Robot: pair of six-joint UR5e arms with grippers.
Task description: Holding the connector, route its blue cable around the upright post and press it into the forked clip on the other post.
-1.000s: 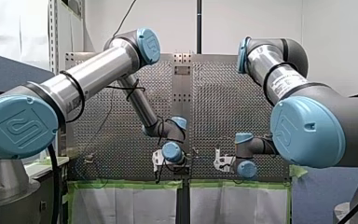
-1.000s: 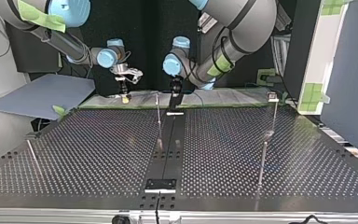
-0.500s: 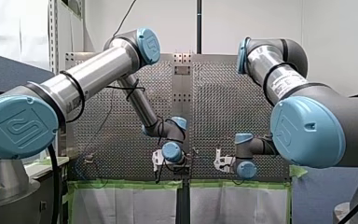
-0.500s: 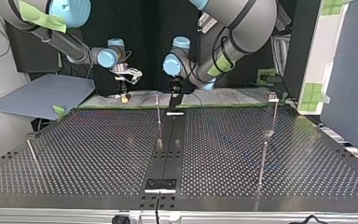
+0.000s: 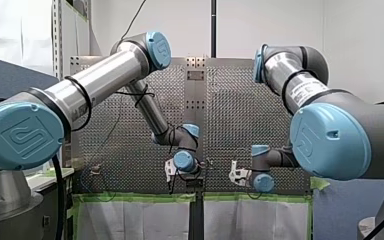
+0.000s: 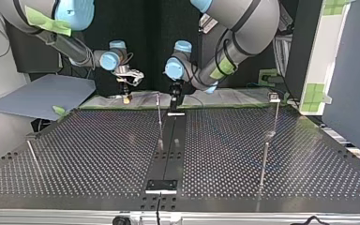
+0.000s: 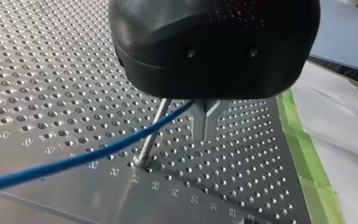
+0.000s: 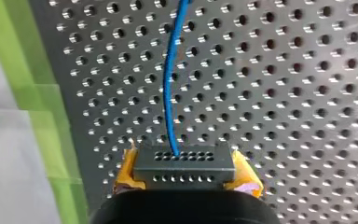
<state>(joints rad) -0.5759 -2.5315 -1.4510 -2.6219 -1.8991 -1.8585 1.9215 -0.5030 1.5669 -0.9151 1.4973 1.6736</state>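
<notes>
In the right wrist view my right gripper [image 8: 185, 184] is shut on a dark, perforated connector [image 8: 184, 164] between yellow pads [image 8: 127, 175]. A blue cable [image 8: 169, 84] leaves the connector and runs ahead over the perforated table. In the left wrist view my left gripper [image 7: 205, 133] is black, with its metal fingers shut. The blue cable [image 7: 74, 161] crosses in front of a thin upright post [image 7: 152, 135] and ends at the fingers' root. Whether it is pinched there is hidden. In the top view my right gripper [image 6: 127, 97] and my left gripper [image 6: 175, 101] hang at the far edge, either side of the post [image 6: 159, 119].
A post with a small head [image 6: 274, 97] stands at the top view's far right, another post [image 6: 264, 164] nearer on that side, and a leaning rod [image 6: 33, 157] at its left. A black strip [image 6: 168, 154] runs down the table's middle. Green tape [image 7: 307, 158] lines the edge.
Both arms have shifted only slightly at the table's far edge. The right gripper's hold on the connector is unchanged.
</notes>
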